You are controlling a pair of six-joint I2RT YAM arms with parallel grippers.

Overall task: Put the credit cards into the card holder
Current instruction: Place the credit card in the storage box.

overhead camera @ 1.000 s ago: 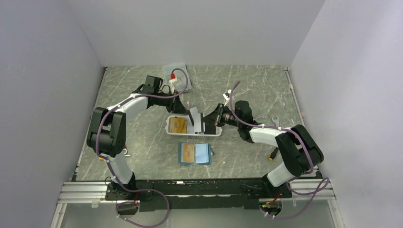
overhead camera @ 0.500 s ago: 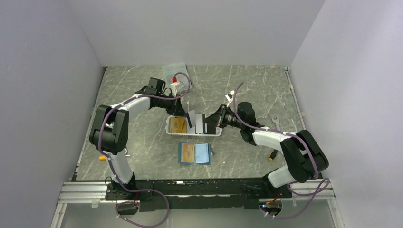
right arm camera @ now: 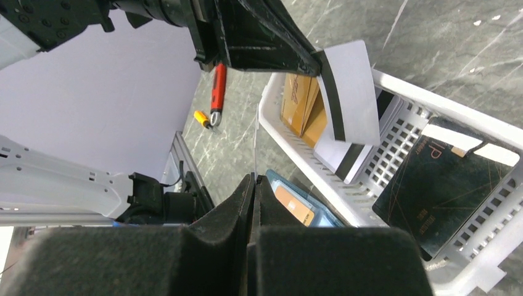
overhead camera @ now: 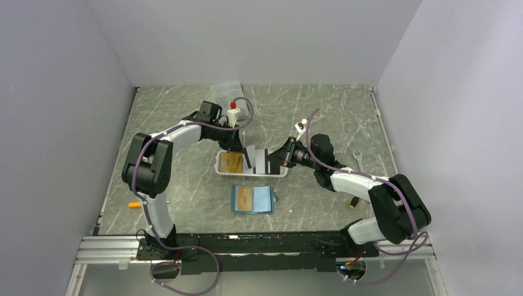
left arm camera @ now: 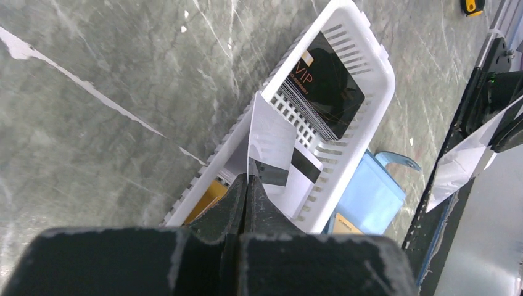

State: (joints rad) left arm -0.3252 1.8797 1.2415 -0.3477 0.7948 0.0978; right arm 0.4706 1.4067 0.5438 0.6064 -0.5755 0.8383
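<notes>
Left arm (overhead camera: 179, 131) lowered, pale card (overhead camera: 250, 154) on end above basket (overhead camera: 253, 175)

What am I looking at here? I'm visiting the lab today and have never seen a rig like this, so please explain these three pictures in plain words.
These are two robot arms, left and right, bolted at the near edge of a table. Each ends in a two-finger gripper. The wide picture comes from a fixed camera above and behind them. The other two come from a camera on each wrist, looking past its own fingers. On the table stands a white slatted basket holding a black card and gold cards. In front of it lies an open blue card holder with a gold card showing in it. The left gripper is shut on a white card with a black stripe above the basket. The right gripper pinches another card, seen edge-on.
</notes>
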